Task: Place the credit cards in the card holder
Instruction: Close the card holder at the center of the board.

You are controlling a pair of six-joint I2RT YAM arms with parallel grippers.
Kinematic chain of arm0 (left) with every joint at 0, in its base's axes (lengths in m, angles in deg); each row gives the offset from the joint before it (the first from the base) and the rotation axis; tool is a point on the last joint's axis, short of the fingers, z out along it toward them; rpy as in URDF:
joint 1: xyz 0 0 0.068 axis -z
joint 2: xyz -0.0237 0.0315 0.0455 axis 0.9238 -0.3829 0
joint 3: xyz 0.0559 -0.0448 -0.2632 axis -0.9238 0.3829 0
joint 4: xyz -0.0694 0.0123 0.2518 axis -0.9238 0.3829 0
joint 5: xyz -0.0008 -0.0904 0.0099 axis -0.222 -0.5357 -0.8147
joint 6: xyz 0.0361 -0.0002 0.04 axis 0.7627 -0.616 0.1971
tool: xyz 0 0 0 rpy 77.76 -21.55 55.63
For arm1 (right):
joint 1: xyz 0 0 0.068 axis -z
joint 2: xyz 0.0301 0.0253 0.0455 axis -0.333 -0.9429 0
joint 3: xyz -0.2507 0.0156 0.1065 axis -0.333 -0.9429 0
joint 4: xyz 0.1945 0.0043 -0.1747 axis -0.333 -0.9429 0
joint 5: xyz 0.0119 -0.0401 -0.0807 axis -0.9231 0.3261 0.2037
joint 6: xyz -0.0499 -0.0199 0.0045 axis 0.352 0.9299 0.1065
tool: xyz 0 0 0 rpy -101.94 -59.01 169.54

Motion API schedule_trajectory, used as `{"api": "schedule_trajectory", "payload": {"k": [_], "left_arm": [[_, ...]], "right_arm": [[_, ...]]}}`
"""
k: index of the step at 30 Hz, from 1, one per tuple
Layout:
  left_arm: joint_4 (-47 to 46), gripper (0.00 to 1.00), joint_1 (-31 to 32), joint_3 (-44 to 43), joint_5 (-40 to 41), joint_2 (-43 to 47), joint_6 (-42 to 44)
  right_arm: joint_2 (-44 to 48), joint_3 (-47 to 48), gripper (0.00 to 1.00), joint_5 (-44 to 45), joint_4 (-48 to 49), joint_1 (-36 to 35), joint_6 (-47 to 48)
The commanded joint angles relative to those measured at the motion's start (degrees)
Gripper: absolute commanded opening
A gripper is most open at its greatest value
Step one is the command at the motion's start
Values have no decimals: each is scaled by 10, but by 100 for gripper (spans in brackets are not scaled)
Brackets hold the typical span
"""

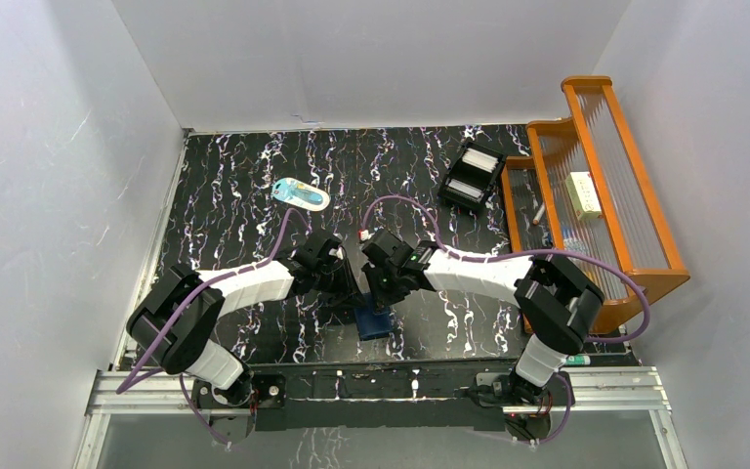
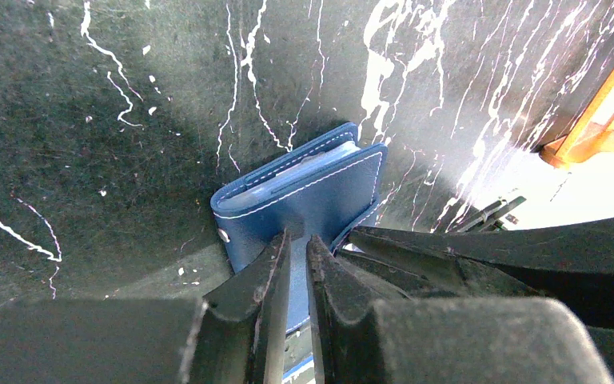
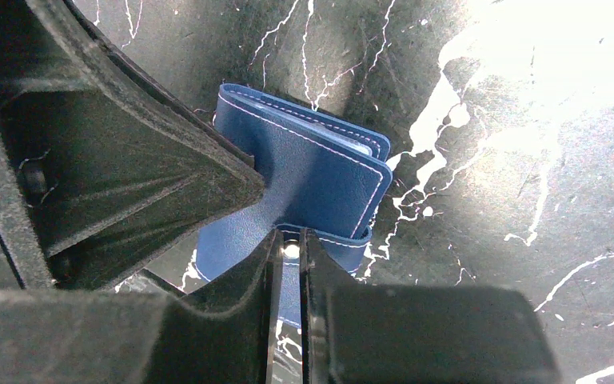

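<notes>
Two claws crowd one small holder, and that crowding is your main hazard. From above, the left claw [image 1: 350, 283] and right claw [image 1: 383, 288] meet tip to tip over the holder's far edge. The holder [image 1: 375, 321] lies folded on the desk [image 1: 234, 195]. White cards [image 1: 481, 159] sit in a black tray [image 1: 472, 176], well beyond the holder and to its right. With the fingers this close together, any sideways correction could knock one claw into the other.

In the left wrist view, the left claw is slightly open over the holder's cover. A pale strip shows between the covers; you cannot tell whether it is a card or lining. If the claw takes a shallow pinch, a pull could let the cover slip out and the holder skid.

In the right wrist view, the right claw pinches the snap tab [image 3: 332, 240], fingers almost together. Pull too hard and the tab may slide free. The whole holder might also lift and twist instead of opening.
</notes>
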Motion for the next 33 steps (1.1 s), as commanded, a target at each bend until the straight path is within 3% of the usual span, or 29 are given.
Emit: {"api": "schedule_trajectory", "payload": {"k": [1, 18, 33], "left_arm": [[36, 13, 2, 4, 37, -25, 13], [36, 13, 2, 11, 41, -20, 8], [36, 13, 2, 17, 43, -15, 3]], "right_arm": [[9, 11, 21, 3, -30, -11, 4], [19, -35, 15, 91, -40, -48, -25], [69, -67, 21, 105, -2, -53, -43]]}}
